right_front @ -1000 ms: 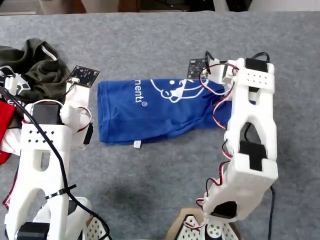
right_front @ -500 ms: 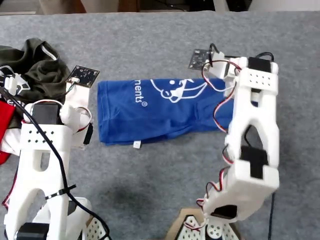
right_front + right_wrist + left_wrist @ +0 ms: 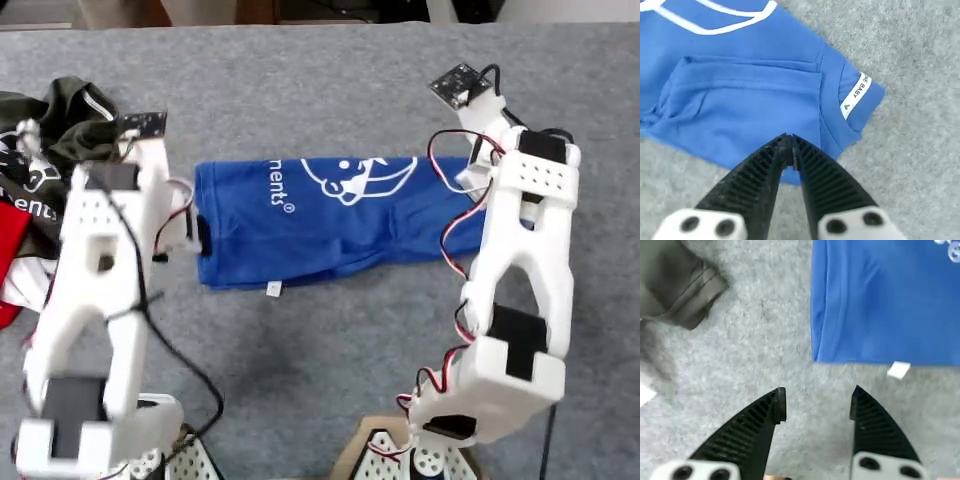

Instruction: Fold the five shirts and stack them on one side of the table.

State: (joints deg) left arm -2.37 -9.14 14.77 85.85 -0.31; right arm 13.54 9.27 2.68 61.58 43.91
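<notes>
A blue shirt (image 3: 320, 215) with white print lies folded into a long strip across the middle of the table. My left gripper (image 3: 818, 402) hovers open just off the strip's corner (image 3: 880, 300), close to a small white tag (image 3: 898, 370); in the high view it sits at the strip's left end (image 3: 198, 235). My right gripper (image 3: 789, 142) is shut above the collar end of the blue shirt (image 3: 750, 95), near the white label on the sleeve cuff, with no cloth visibly pinched between its fingers.
A heap of unfolded shirts sits at the table's left edge: a dark olive one (image 3: 60, 130), a red one (image 3: 8, 255) and white cloth (image 3: 20, 290). Bare grey felt (image 3: 300, 370) lies in front of the blue strip and behind it.
The left arm has swung toward the far side, and its gripper now sits at the strip's left end. The right arm has shifted slightly to the right, still over the shirt's right end.
</notes>
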